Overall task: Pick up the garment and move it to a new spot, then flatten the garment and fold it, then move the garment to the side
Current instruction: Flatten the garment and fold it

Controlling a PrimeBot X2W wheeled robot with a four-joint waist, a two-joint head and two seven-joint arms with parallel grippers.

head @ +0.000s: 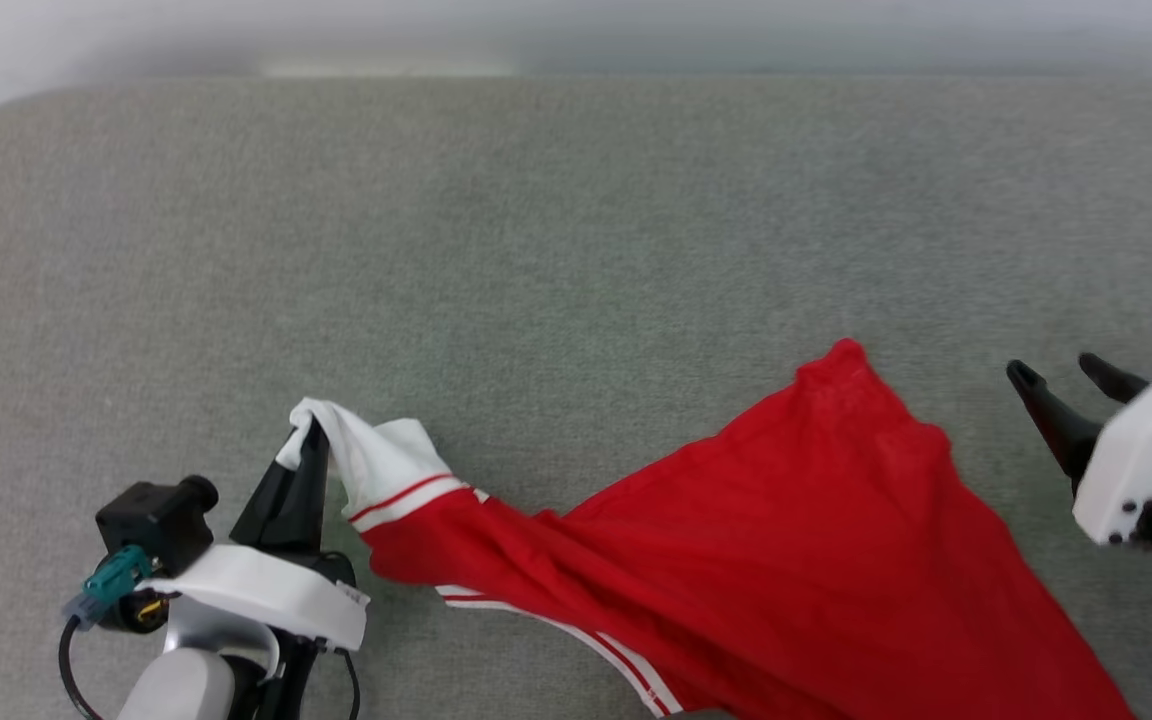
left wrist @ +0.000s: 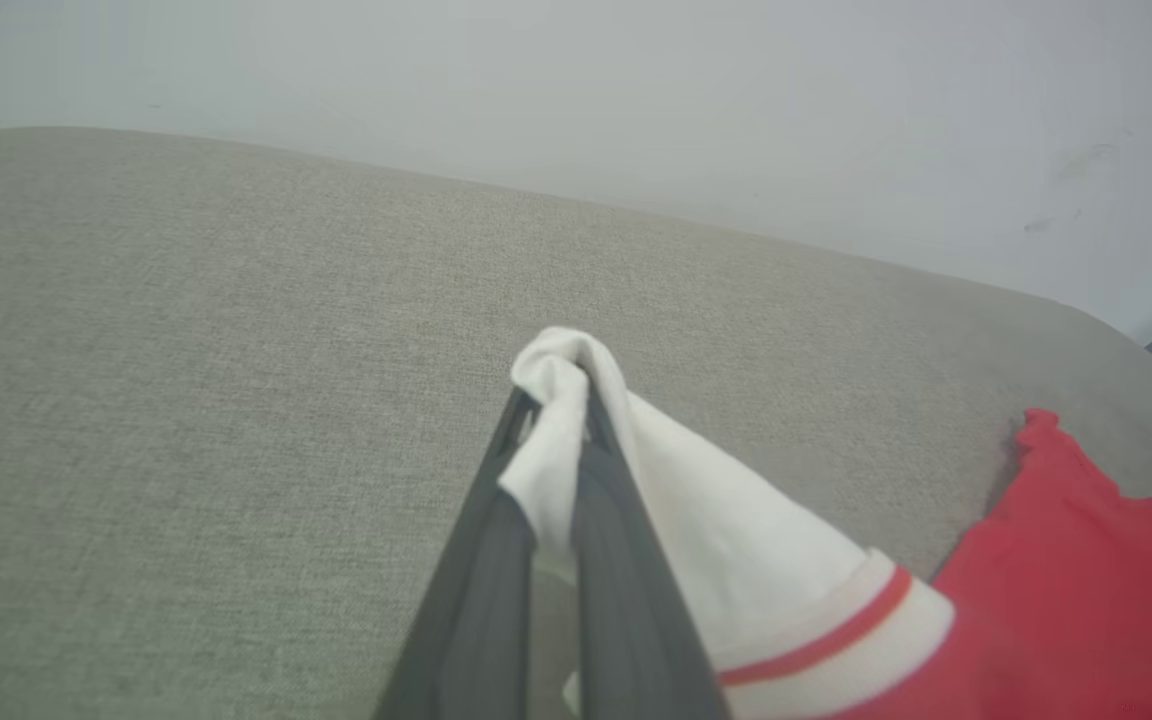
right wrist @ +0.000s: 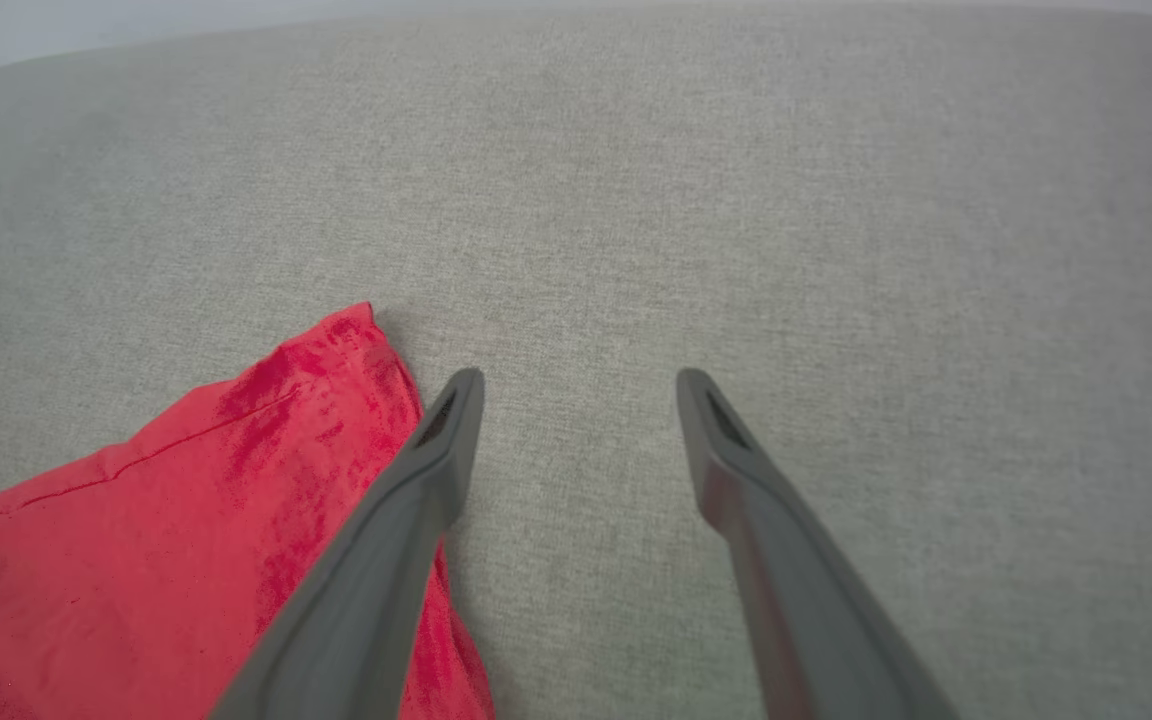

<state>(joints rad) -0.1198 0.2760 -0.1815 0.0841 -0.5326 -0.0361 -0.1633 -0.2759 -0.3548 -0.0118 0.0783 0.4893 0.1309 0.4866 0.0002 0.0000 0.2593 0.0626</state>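
On the grey cushion (head: 536,250), the left gripper (head: 308,430) is clamped on the garment (head: 786,560) by its white sleeve; the right gripper (head: 1051,366), jaws spread wide, stands near its red corner.

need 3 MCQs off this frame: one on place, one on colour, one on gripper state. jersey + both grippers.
1. Where is the right gripper relative to the garment?
A. Beside its red corner, over the grey surface
B. Resting on its middle
C. Beneath the cloth

2. What colour is the cloth in the left gripper?
A. Red
B. Black
C. White

3. What is the right gripper's state?
A. Shut on the garment
B. Open, holding nothing
C. Shut, empty

Answers:
1 A: in the right wrist view its fingers frame bare grey surface next to the red corner.
2 C: the end of the white sleeve is pinched between its fingers.
3 B: the fingers stand wide apart with nothing between them.
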